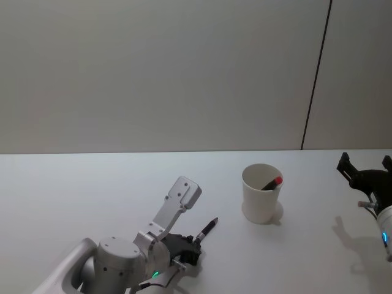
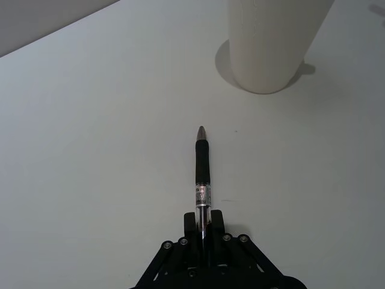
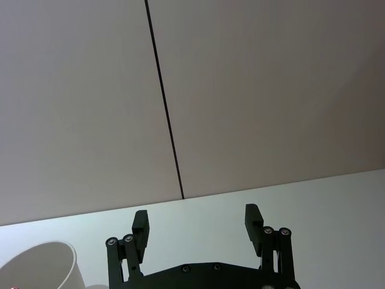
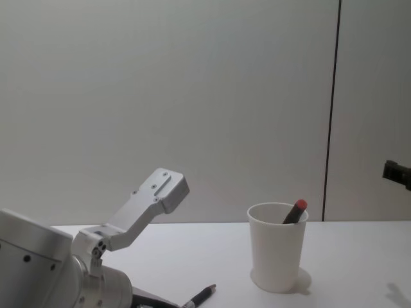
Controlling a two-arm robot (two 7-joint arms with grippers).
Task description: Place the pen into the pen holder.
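Your left gripper [image 1: 191, 245] sits low in the lower left of the head view. Its fingers are pinched narrow on the back end of the pen [image 1: 207, 229]. In the left wrist view the same gripper [image 2: 204, 226] clamps the clear barrel, and the pen [image 2: 203, 174], with its black grip and dark tip, juts straight out toward the pen holder [image 2: 274, 42]. The pen is close above the white table [image 1: 92, 196]; you cannot tell whether it touches the surface. In the chest view it shows at the bottom centre [image 4: 200, 296], tilted tip-up.

The pen holder [image 1: 262, 196], a white paper cup, stands upright just right of centre, apart from the pen's tip. A red-capped pen [image 1: 273, 182] leans inside it against the rim, and the chest view shows the cap poking above the cup [image 4: 277, 256].

Your right gripper [image 1: 365, 164] hovers at the right edge, raised off the table. Its fingers are spread wide with nothing between them, as the right wrist view [image 3: 197, 220] confirms.
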